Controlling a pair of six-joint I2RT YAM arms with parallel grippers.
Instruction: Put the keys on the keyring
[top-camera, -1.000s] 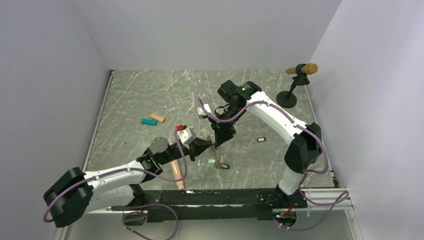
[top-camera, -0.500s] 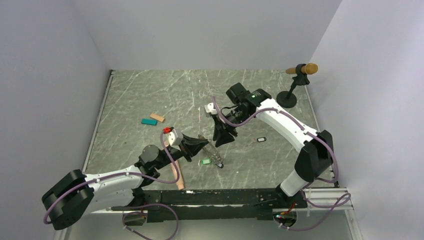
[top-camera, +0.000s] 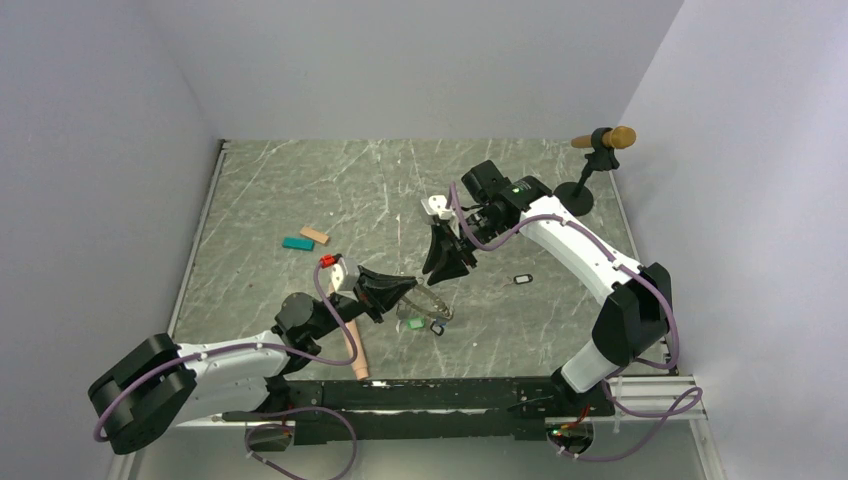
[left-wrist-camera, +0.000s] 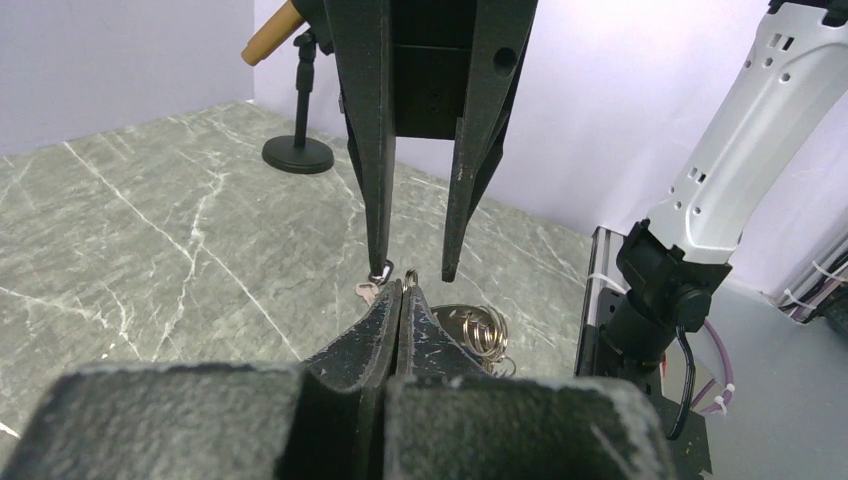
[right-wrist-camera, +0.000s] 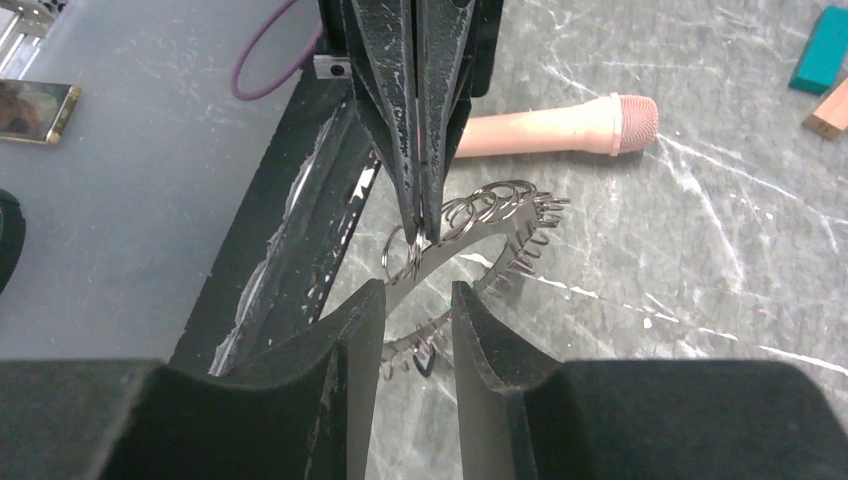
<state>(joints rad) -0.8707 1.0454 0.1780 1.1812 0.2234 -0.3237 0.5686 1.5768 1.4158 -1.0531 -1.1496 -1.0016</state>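
My left gripper (top-camera: 407, 289) is shut on the keyring (top-camera: 437, 305), a thin dark metal loop hung with several small rings, and holds one edge of it well above the table. In the left wrist view a bit of ring pokes out of the closed fingertips (left-wrist-camera: 392, 300). My right gripper (top-camera: 443, 280) is open and empty, its fingers (left-wrist-camera: 372, 150) pointing down just beyond the left tips. In the right wrist view the keyring (right-wrist-camera: 480, 215) hangs in front of my open right gripper (right-wrist-camera: 418, 292). A green key (top-camera: 411, 324) and a black key (top-camera: 437, 329) hang at the loop's near side. Another small key (top-camera: 521, 279) lies apart to the right.
A peach cylinder (top-camera: 352, 345) lies by the left arm, near the front rail (top-camera: 420, 393). Teal (top-camera: 297, 243) and tan (top-camera: 315, 236) blocks lie at the left. A black stand (top-camera: 575, 195) with a brown-tipped rod stands at the back right.
My left gripper has risen a little with the keyring, whose loop now hangs wider. My right gripper has moved up a little, still close to the left tips.
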